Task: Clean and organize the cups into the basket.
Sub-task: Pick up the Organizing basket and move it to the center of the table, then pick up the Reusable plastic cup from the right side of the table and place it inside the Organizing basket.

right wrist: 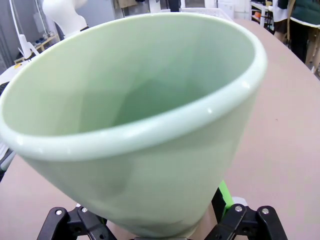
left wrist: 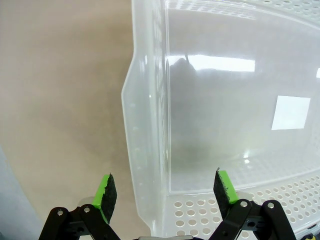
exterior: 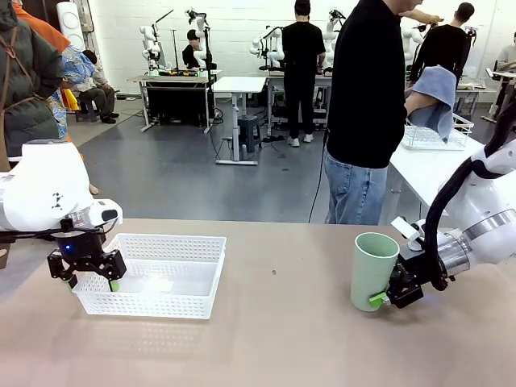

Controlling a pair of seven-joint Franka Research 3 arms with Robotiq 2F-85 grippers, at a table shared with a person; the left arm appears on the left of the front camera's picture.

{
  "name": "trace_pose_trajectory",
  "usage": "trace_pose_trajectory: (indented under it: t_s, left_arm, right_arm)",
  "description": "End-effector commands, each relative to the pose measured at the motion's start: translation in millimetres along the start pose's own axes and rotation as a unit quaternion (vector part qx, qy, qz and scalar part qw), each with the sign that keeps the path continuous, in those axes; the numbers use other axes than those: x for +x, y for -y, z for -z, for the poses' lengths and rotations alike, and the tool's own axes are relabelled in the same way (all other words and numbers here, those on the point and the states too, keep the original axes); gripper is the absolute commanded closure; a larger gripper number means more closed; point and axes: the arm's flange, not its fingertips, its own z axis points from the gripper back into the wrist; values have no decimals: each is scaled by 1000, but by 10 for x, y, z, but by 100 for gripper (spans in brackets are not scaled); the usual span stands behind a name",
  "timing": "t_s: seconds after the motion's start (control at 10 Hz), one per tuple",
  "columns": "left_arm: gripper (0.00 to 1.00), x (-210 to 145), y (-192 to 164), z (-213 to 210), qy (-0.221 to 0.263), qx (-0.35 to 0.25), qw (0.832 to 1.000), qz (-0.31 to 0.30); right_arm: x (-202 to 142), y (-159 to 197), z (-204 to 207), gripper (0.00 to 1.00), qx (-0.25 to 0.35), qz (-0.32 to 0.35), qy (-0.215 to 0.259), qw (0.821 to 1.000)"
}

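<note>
The right tool (exterior: 380, 300) is starting to close around the mint-green cup (exterior: 372, 266) near its base, likely bound for the lattice basket (exterior: 173, 239), whose wall the spread left tool (exterior: 90, 282) straddles.

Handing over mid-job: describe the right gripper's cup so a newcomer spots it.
At the right side of the tan table, the right gripper is starting to close around a cup near its base. Tall, handleless, mouth up; nothing else there is mint green.

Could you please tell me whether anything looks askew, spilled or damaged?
Nothing stands out: the pale mint green tapered tumbler stands upright between the right tool's open fingers, and the white lattice plastic basket looks intact.
</note>
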Motion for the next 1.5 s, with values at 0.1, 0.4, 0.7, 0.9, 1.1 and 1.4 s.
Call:
trace_pose_trajectory:
  t_s: [0.1, 0.4, 0.7, 0.9, 1.1, 1.4]
  left_arm:
    - [0, -151, 16, -73, 4, 29, 999, -13]
    - [79, -160, -8, -105, 2, 23, 1000, -13]
    - [100, -114, -3, -88, 0, 30, 999, -23]
    - [100, -97, -5, -90, 1, 32, 999, -30]
    - [100, -79, -4, -89, 3, 34, 999, -36]
    - [100, -68, -11, -93, 3, 34, 999, -40]
  right_arm:
    - [-11, 47, 3, 0, 21, -12, 0, 1000]
    - [-16, 45, -3, 100, 24, -21, -3, 999]
    - [-28, 50, -11, 80, 23, -15, -8, 1000]
    - [-30, 49, -13, 100, 24, -18, -9, 1000]
    - [-33, 47, -12, 100, 25, -19, -11, 999]
    - [-39, 39, -17, 79, 26, -22, -13, 999]
